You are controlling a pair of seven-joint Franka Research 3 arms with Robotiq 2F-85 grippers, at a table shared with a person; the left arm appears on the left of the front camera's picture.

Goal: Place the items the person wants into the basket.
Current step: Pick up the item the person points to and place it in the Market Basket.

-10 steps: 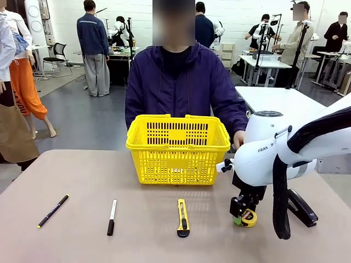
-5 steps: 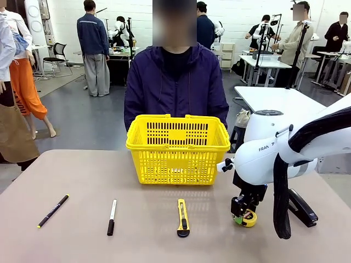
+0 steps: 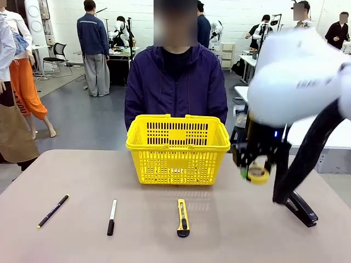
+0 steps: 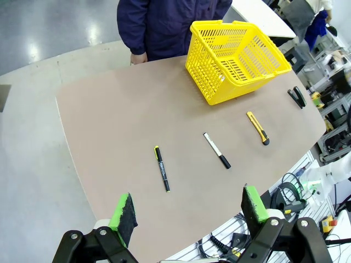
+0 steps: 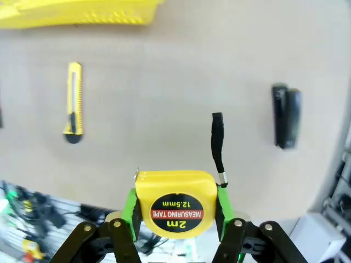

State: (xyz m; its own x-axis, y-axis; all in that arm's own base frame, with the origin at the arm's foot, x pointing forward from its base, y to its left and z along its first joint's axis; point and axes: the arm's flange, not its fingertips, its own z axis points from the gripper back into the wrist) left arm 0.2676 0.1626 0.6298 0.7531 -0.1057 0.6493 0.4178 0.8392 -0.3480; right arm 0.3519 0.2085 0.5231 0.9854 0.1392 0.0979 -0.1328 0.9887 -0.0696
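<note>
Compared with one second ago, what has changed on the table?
The right gripper, shut on the tape measure, has lifted it up off the table. The basket, utility knife, stapler, pen and marker lie as before; the left gripper stays open.

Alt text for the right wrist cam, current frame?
The right gripper holds a yellow tape measure, label facing the camera, over a tan table. On the table lie a yellow utility knife and a black stapler, with the yellow basket along the top edge.
</note>
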